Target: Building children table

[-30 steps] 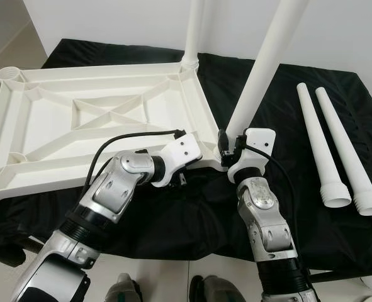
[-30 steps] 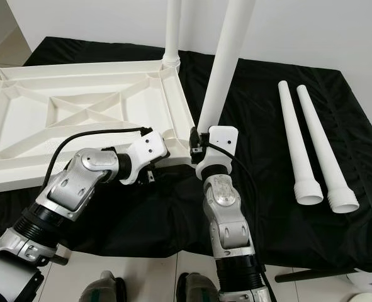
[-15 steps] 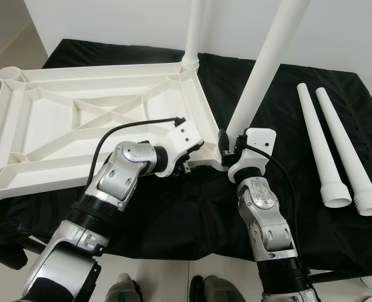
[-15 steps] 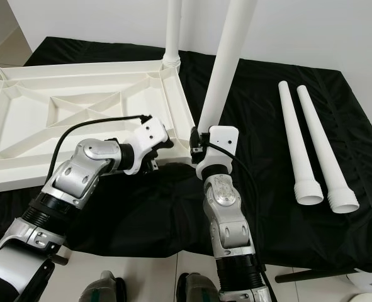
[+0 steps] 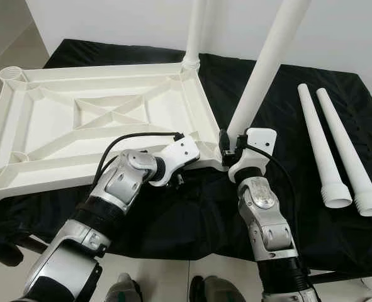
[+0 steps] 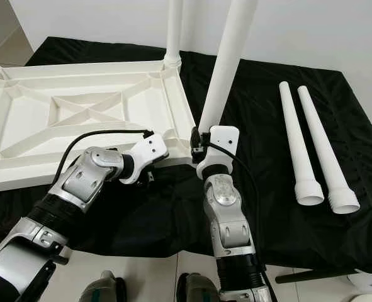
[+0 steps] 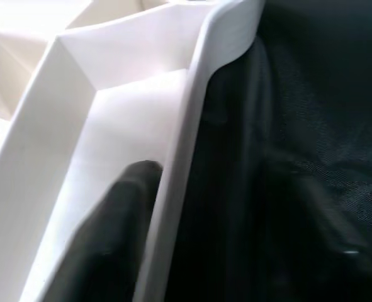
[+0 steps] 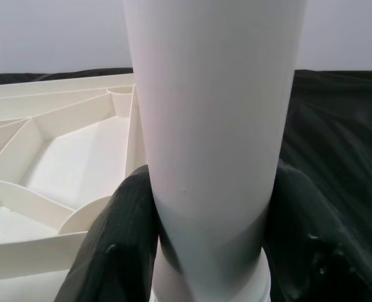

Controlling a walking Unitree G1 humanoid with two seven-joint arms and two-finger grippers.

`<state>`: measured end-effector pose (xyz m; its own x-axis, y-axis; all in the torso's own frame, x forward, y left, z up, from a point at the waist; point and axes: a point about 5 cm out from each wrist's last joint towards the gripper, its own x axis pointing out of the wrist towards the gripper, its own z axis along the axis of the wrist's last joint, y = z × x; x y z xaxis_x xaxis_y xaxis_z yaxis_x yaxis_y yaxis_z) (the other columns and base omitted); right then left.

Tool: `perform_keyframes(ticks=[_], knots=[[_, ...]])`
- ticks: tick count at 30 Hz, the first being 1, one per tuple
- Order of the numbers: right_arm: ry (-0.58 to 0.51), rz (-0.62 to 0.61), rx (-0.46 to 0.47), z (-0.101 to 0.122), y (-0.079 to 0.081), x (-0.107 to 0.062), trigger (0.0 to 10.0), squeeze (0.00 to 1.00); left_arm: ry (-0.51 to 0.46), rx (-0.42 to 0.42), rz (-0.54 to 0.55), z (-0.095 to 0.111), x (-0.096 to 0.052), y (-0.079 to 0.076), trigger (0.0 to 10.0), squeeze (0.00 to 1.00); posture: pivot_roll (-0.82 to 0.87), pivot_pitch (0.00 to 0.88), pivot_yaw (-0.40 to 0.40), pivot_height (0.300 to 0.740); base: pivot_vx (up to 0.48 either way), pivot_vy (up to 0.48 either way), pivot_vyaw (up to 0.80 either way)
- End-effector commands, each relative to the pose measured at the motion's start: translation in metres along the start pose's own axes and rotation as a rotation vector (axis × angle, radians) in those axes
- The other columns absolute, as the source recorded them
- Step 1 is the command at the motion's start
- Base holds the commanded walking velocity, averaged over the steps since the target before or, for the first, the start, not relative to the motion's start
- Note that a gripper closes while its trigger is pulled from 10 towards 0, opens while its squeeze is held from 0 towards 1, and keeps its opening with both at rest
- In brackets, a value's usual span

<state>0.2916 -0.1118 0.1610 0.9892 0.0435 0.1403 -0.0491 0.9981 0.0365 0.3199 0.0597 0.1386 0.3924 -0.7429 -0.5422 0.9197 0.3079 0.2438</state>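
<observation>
Your right tool [image 8: 204, 239] pinches the base of a white leg [image 5: 261, 78] standing in the near right corner of the upturned tabletop [image 5: 78, 126]; the leg's top is cut off. Your left tool [image 5: 184, 171] straddles the tabletop's near rim just beside that corner, one finger [image 7: 110, 239] inside the wall, the other blurred against the black cloth [image 5: 173, 214]. Two spare legs [image 5: 333, 151] lie on the bench well right.
</observation>
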Motion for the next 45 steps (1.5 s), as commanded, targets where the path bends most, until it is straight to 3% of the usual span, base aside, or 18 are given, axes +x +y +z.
perform_keyframes(ticks=[1,3,6,7,10,11,17,18,20,24,25,26,27,28,29,30,31,45], knots=[[0.075,-0.043,-0.007,-0.015,-0.008,-0.001,10.0,0.0,0.002,0.021,0.152,-0.002,0.0,0.005,0.0,0.0,-0.03,0.071,-0.035,0.74,0.0,0.0,0.0],[0.074,-0.045,-0.009,-0.015,-0.009,-0.001,10.0,0.0,-0.024,0.011,0.16,0.003,-0.002,0.008,10.0,0.0,-0.03,0.073,-0.035,0.74,0.0,0.0,0.0],[0.075,-0.046,-0.009,-0.015,-0.009,-0.001,10.0,0.0,-0.062,-0.002,0.155,0.01,-0.007,0.013,10.0,0.16,-0.03,0.073,-0.035,0.74,0.0,0.0,0.0],[0.075,-0.045,-0.01,-0.015,-0.009,-0.001,10.0,0.0,-0.061,0.001,0.165,0.011,-0.008,0.015,3.6,0.14,-0.03,0.073,-0.035,0.74,0.0,0.0,0.0],[0.075,-0.044,-0.009,-0.015,-0.008,-0.001,10.0,0.0,-0.053,0.012,0.181,0.01,-0.01,0.018,2.1,0.0,-0.03,0.073,-0.035,0.74,0.0,0.0,0.0],[0.076,-0.044,-0.008,-0.015,-0.008,-0.001,10.0,0.0,-0.055,0.025,0.169,0.01,-0.011,0.017,0.0,0.0,-0.03,0.073,-0.036,0.74,0.0,0.0,0.0],[0.074,-0.044,-0.01,-0.015,-0.008,-0.001,10.0,0.0,-0.054,0.037,0.137,0.008,-0.01,0.012,0.0,0.0,-0.03,0.074,-0.034,0.74,0.0,0.0,0.0],[0.075,-0.047,-0.01,-0.015,-0.009,-0.001,10.0,0.0,-0.037,0.049,0.119,0.006,-0.008,0.008,8.2,0.0,-0.03,0.075,-0.035,0.74,0.0,0.0,0.0],[0.075,-0.051,-0.012,-0.015,-0.01,-0.001,10.0,0.0,-0.01,0.07,0.103,0.003,-0.005,0.004,10.0,0.0,-0.03,0.075,-0.034,0.74,0.0,0.0,0.0],[0.074,-0.052,-0.012,-0.015,-0.01,0.0,10.0,0.0,-0.003,0.082,0.095,0.003,-0.004,0.002,9.9,0.0,-0.03,0.076,-0.034,0.74,0.0,0.0,0.0],[0.074,-0.052,-0.013,-0.015,-0.011,0.0,10.0,0.0,-0.003,0.087,0.092,0.002,-0.004,0.001,6.7,0.0,-0.03,0.075,-0.034,0.74,0.0,0.0,0.0],[0.074,-0.052,-0.013,-0.015,-0.011,0.0,10.0,0.0,-0.003,0.087,0.092,0.002,-0.004,0.001,6.7,0.0,-0.03,0.075,-0.034,0.74,0.0,0.0,0.0],[0.074,-0.053,-0.014,-0.015,-0.011,0.0,10.0,0.0,0.002,0.098,0.081,0.002,-0.003,0.0,0.0,0.0,-0.03,0.075,-0.033,0.74,0.0,0.0,0.0],[0.074,-0.053,-0.014,-0.015,-0.011,0.0,10.0,0.0,0.002,0.098,0.081,0.002,-0.003,0.0,0.0,0.0,-0.03,0.075,-0.033,0.74,0.0,0.0,0.0],[0.073,-0.056,-0.015,-0.015,-0.012,0.0,10.0,0.0,0.009,0.113,0.058,0.0,-0.004,-0.003,3.5,0.0,-0.03,0.075,-0.032,0.74,0.0,0.0,0.0],[0.073,-0.056,-0.015,-0.015,-0.012,0.0,10.0,0.0,0.009,0.113,0.058,0.0,-0.004,-0.003,3.5,0.0,-0.03,0.075,-0.032,0.74,0.0,0.0,0.0],[0.073,-0.058,-0.015,-0.015,-0.012,0.0,10.0,0.0,0.013,0.123,0.043,-0.001,-0.004,-0.005,10.0,0.0,-0.03,0.075,-0.032,0.74,0.0,0.0,0.0],[0.071,-0.09,-0.013,-0.017,-0.021,-0.002,10.0,0.0,-0.041,0.185,-0.065,0.002,-0.006,-0.024,10.0,0.0,-0.03,0.073,-0.034,0.74,0.0,0.0,0.0]])
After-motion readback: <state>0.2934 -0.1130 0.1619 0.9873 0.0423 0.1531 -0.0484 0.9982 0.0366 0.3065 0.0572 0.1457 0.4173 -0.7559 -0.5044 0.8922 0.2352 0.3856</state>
